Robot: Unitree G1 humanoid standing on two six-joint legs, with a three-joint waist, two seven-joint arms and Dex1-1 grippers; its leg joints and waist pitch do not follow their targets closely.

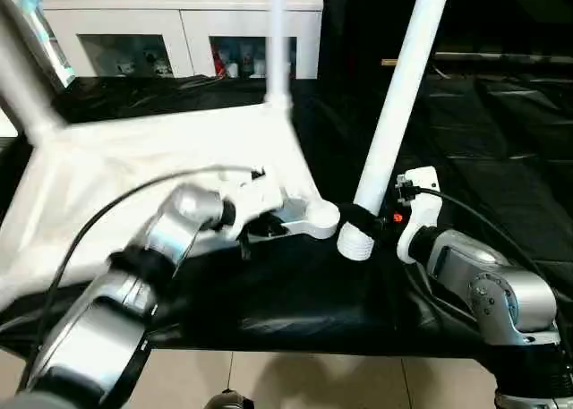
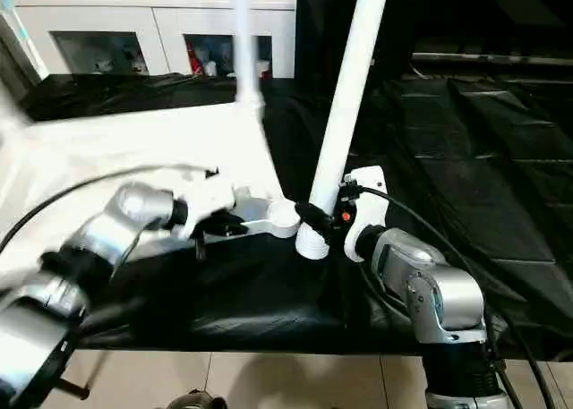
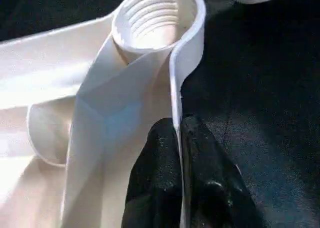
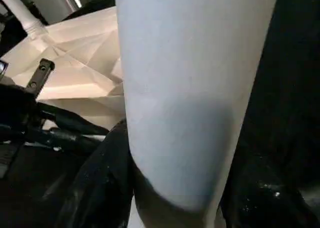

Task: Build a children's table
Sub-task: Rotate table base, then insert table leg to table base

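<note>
White plastic tabletop (image 1: 161,149), rim pinched in left pincer (image 3: 179,153); leg (image 1: 398,114) clasped by right pincer (image 1: 363,219) (third leg, apparently), next needing seating in threaded corner socket (image 3: 152,16).

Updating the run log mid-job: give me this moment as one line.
left gripper: shut on tabletop rim | right gripper: holding leg upright | corner socket: empty, beside leg end

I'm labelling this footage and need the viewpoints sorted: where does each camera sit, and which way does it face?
Eye views: on the head, facing forward and down at the white plastic tabletop; silver forearms show.
Left wrist view: along the left gripper, pinching the tabletop's rim below the threaded corner socket.
Right wrist view: along the right gripper, clasping the white tubular leg.
Shared: both wrist views show the tabletop.
</note>
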